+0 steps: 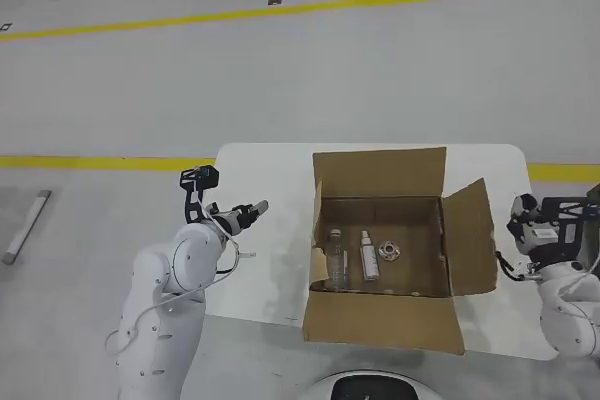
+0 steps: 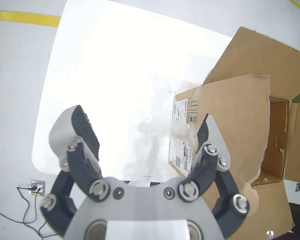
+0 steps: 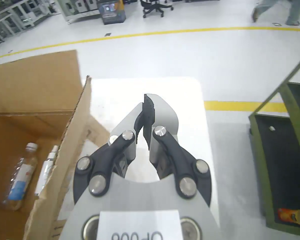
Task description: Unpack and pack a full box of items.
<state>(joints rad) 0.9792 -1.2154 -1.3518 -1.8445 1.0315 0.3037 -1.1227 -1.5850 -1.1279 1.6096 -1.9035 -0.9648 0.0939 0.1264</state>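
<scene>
An open cardboard box stands on the white table with its flaps spread. Inside lie a clear plastic bottle, a slim white spray bottle and a small round part. My left gripper hovers open over the table's left side, apart from the box, holding nothing. My right gripper is shut and empty, just outside the box's right flap. The clear bottle and spray bottle lie beyond that flap.
A green bin stands off the table's right edge with an orange packet in its bottom. Yellow floor lines run past the table. Bare tabletop lies left of the box.
</scene>
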